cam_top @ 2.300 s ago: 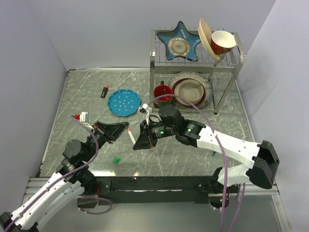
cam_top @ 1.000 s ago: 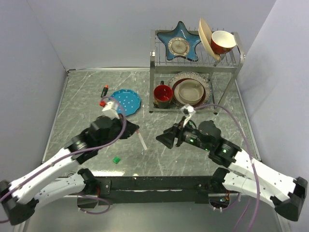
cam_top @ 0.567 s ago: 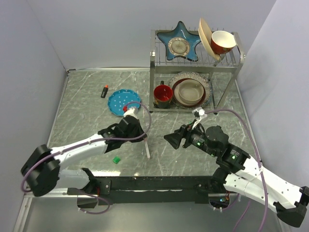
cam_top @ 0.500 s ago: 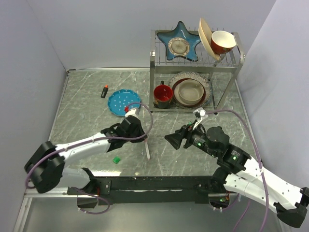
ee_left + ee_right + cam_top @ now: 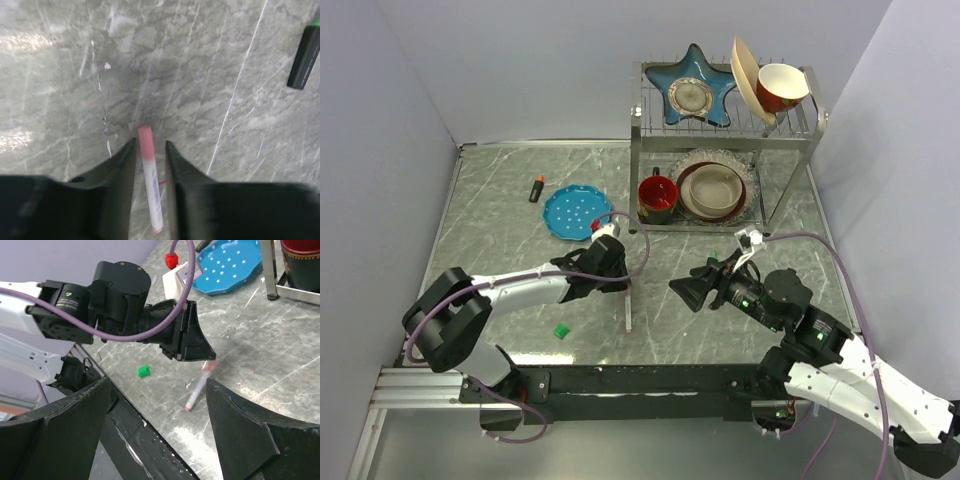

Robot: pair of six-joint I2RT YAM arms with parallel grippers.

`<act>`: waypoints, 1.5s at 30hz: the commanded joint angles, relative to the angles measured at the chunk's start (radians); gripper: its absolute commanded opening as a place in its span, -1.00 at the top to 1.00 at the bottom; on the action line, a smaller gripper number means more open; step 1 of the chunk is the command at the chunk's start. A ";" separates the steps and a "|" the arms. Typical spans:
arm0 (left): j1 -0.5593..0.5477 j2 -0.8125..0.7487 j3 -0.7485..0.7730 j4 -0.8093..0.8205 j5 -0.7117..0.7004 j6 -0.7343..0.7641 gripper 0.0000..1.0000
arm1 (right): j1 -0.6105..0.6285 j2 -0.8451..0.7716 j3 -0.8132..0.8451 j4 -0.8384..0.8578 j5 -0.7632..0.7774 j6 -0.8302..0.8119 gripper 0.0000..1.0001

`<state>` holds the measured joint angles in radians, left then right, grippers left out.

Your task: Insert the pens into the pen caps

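A thin white pen with a pink-red cap on its far end lies on the marble table. In the left wrist view the white pen sits loose between the parted fingers of my left gripper, with a gap on each side. My left gripper reaches in from the left, just above the pen's capped end. My right gripper hangs wide open and empty to the right of it. A green cap lies near the front edge. A black marker with an orange end lies at the back left.
A blue plate lies behind my left arm. A dish rack with a red mug, bowls and plates stands at the back right. Another black marker with a green tip shows in the left wrist view.
My left arm has swung right and forward with the white pen, and its jaws have parted, leaving the pen loose on the table. My right gripper has drawn back to the right.
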<state>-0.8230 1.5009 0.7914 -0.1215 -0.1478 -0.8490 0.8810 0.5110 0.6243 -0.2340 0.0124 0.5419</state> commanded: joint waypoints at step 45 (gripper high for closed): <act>0.820 0.691 0.965 -0.179 0.114 0.720 -0.24 | 0.001 -0.006 -0.136 0.124 -0.003 -0.017 -0.46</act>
<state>-0.0006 2.1368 1.6871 -0.2985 -0.0872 -0.2005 0.8810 0.5148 0.4706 -0.1577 0.0067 0.5480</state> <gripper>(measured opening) 0.648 0.732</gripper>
